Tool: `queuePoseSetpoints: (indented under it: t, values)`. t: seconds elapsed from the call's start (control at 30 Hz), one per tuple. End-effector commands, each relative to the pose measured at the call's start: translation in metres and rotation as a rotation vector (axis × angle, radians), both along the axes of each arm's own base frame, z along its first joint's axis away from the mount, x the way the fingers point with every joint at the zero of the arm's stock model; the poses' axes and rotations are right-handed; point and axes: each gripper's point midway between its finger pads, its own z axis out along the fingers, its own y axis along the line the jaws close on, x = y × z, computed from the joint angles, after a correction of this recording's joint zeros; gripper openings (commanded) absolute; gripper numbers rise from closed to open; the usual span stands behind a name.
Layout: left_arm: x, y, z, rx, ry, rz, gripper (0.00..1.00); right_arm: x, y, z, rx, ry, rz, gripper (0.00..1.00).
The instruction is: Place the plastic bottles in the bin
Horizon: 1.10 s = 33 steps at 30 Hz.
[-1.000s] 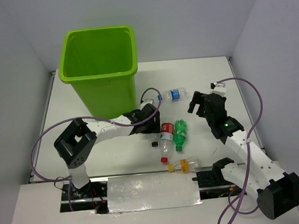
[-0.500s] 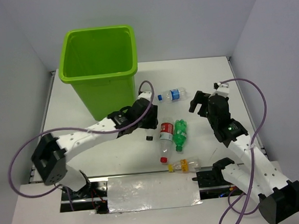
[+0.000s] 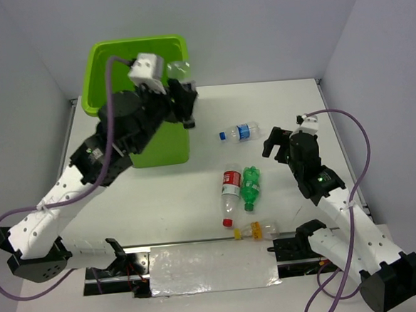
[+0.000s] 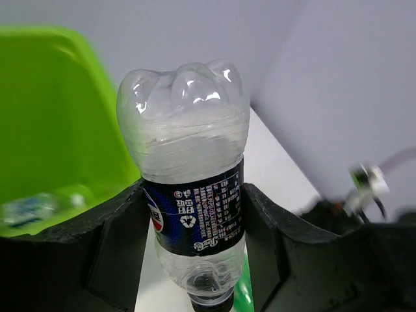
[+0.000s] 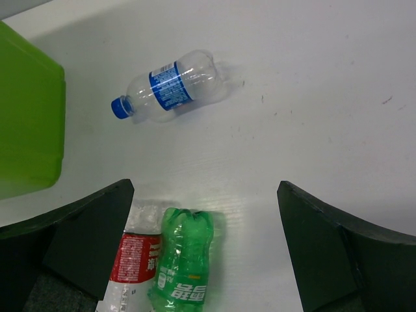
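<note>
Your left fingers (image 4: 114,253) pinch a clear, dark-labelled plastic bottle (image 4: 192,214) at the tall lime-green bin (image 3: 168,144)'s rim; your right fingers (image 5: 84,240) stand spread.

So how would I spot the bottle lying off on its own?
Find the tall lime-green bin at the far left. Just right of its base, a small clear bottle lies on its side. Its blue cap and label set it apart from the red-labelled bottle and the green bottle, paired nearer the front.
</note>
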Motion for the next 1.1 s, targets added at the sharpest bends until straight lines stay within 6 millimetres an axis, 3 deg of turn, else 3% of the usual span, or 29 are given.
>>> queuePoseSetpoints:
  t: [0.0, 0.03, 0.13, 0.3, 0.37, 0.4, 0.43, 0.57, 0.83, 0.87, 0.93, 0.97, 1.07]
  values:
    - [0.031, 0.053, 0.04, 0.002, -0.085, 0.177, 0.41, 0.002, -0.002, 0.014, 0.006, -0.044, -0.004, 1.0]
    - [0.046, 0.073, 0.04, 0.012, -0.087, 0.244, 0.42, 0.002, -0.002, 0.014, 0.006, -0.044, -0.004, 1.0]
    - [0.066, 0.109, 0.046, 0.014, -0.095, 0.355, 0.47, 0.002, -0.001, 0.013, 0.001, -0.041, 0.001, 1.0]
    - [0.099, 0.164, 0.019, -0.016, -0.011, 0.489, 0.51, 0.003, 0.002, 0.01, -0.01, -0.018, 0.026, 1.0]
    - [0.107, 0.172, 0.006, -0.03, 0.023, 0.493, 0.74, 0.003, 0.004, 0.01, -0.017, -0.01, 0.036, 1.0]
    - [0.113, 0.185, -0.005, -0.023, 0.055, 0.531, 0.81, 0.002, 0.003, 0.008, -0.017, -0.001, 0.03, 1.0]
    - [0.116, 0.189, -0.009, -0.026, 0.071, 0.544, 0.97, 0.002, 0.002, 0.008, -0.012, -0.002, 0.026, 1.0]
    - [0.119, 0.193, -0.007, -0.002, 0.079, 0.525, 0.99, 0.0, 0.003, 0.012, -0.001, -0.02, 0.031, 1.0]
    - [0.097, 0.191, 0.05, -0.029, -0.054, 0.463, 0.99, -0.004, 0.006, 0.019, 0.013, -0.035, 0.051, 1.0]
    - [0.091, 0.192, 0.066, -0.039, -0.085, 0.46, 0.99, -0.004, 0.006, 0.02, 0.014, -0.03, 0.054, 1.0]
    - [0.083, 0.188, 0.078, -0.031, -0.094, 0.425, 0.99, -0.005, 0.006, 0.021, 0.022, -0.017, 0.046, 1.0]
    - [0.074, 0.188, 0.098, -0.055, -0.131, 0.409, 0.99, -0.008, 0.006, 0.018, 0.024, 0.004, 0.044, 1.0]
    - [0.054, 0.17, 0.114, -0.082, -0.168, 0.284, 0.99, -0.013, 0.011, 0.009, 0.059, 0.045, 0.056, 1.0]
